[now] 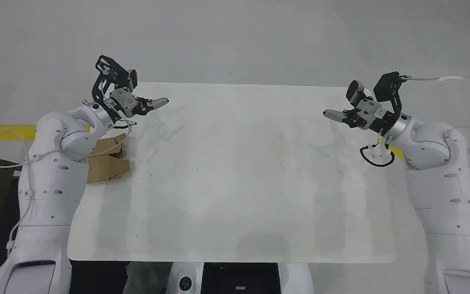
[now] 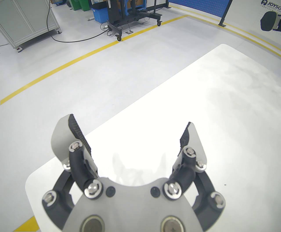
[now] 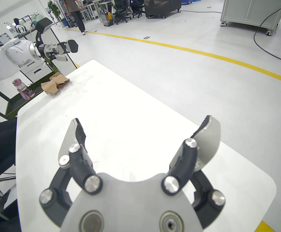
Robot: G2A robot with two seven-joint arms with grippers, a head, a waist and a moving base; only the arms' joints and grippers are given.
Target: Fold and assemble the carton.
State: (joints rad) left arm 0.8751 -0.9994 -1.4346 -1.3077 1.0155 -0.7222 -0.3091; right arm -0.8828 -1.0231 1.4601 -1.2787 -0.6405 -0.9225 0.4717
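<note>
Bright, even light comes from overhead. My table takes it hard: its white top glares in both wrist views, washed nearly blank apart from faint grey smudges. The pale floor is lit just as flat. The screws and metal plate of my left gripper throw small highlights. Toward the edges my wrist views bend: the grey cabinet leans, and the yellow floor line runs as an arc.
</note>
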